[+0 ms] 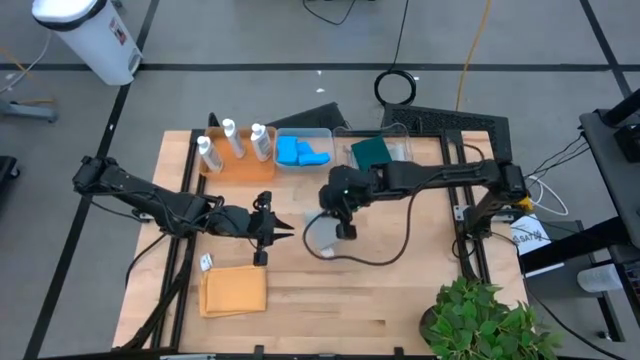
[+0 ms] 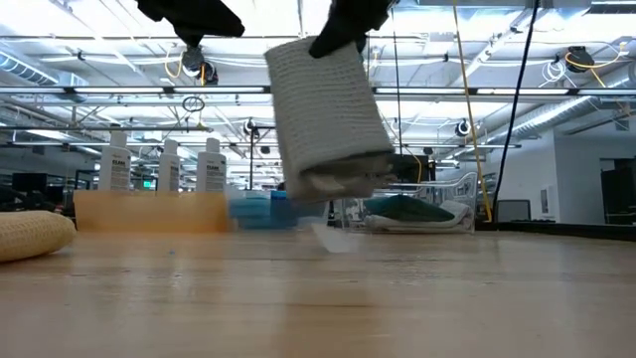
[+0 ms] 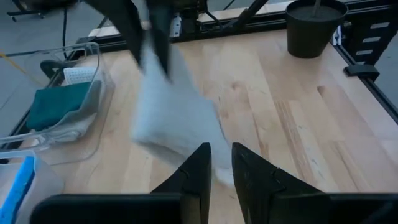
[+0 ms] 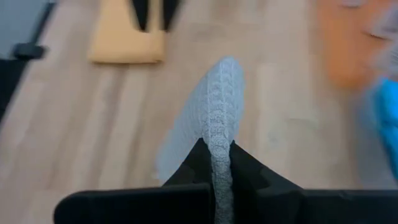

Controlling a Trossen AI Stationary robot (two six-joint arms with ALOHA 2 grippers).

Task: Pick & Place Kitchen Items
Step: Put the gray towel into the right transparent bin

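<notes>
My right gripper [image 1: 346,226] is shut on a grey knitted folded cloth [image 2: 328,114] over the table's middle. My left gripper [image 1: 283,232] hovers empty just left of it, fingers almost together [image 3: 221,167]. An orange folded cloth [image 1: 233,290] lies flat at the near left. Three white capped bottles [image 1: 232,140] stand on the orange tray [image 1: 240,168]. Blue sponges [image 1: 300,152] lie in a clear bin, and a dark green cloth [image 1: 371,152] lies in the bin beside it. My right gripper pinches the grey cloth's upper folded edge [image 4: 219,152] between its two fingers, coming from above and pointing down. The cloth hangs below the fingers, slightly tilted. Its lower end [image 2: 343,179], showing several layers, is clear of the table.
A potted plant [image 1: 480,318] stands at the near right corner. The tray and the two clear bins [image 1: 330,135] line the far edge. A small white tag [image 1: 207,262] lies by the orange cloth. Bare wood [image 1: 380,300] lies toward the near edge.
</notes>
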